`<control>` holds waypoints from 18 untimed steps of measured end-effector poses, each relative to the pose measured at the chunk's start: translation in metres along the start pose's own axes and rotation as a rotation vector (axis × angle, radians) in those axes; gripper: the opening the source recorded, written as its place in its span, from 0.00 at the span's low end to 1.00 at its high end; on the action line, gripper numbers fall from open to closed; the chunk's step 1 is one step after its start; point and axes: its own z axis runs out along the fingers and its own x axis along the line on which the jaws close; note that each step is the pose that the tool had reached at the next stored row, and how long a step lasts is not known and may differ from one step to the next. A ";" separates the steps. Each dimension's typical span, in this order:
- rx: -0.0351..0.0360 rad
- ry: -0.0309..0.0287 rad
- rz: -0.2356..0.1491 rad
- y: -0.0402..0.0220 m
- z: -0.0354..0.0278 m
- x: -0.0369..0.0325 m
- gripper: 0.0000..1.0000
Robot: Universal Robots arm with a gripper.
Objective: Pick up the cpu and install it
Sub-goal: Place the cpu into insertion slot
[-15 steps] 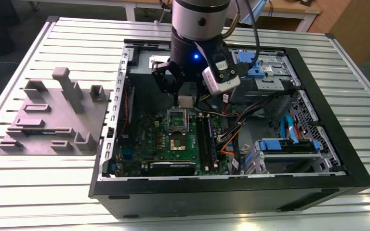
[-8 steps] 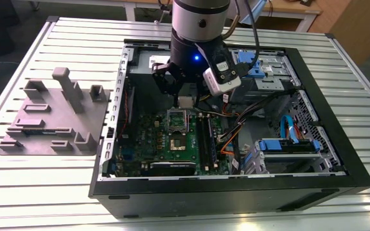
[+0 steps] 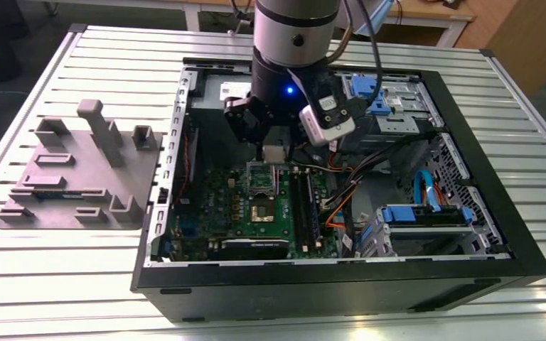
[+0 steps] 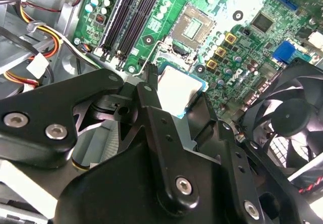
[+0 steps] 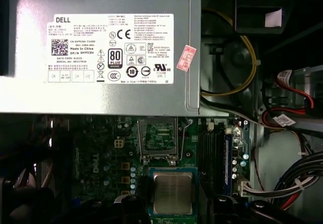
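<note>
The cpu is a small square chip with a silver top and a pale rim, and my gripper is shut on it between two black fingers. It hangs a little above the green motherboard inside the open computer case. In the first wrist view the cpu hangs just beside the open socket, on the side away from the power supply. The socket is bare, with its metal frame and lever raised. In the exterior view the gripper hangs over the board's far part.
A grey power supply with a white label borders the board. Memory slots, a black fan, loose cables and blue drive brackets crowd the case. A grey moulded tray lies on the slatted table on the exterior view's left.
</note>
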 end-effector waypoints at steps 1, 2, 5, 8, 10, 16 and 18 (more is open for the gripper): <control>0.0002 0.0003 0.000 -0.0005 0.0008 0.0000 0.47; 0.0002 0.0003 0.000 -0.0010 0.0017 0.0000 0.47; 0.0000 0.0009 0.000 -0.0020 0.0056 0.0000 0.47; 0.0001 0.0027 0.000 -0.0034 0.0104 -0.0001 0.47; 0.0001 0.0037 0.000 -0.0058 0.0128 -0.0001 0.47; 0.0001 0.0059 0.000 -0.0097 0.0182 0.0000 0.47; 0.0002 0.0060 0.000 -0.0097 0.0183 -0.0001 0.47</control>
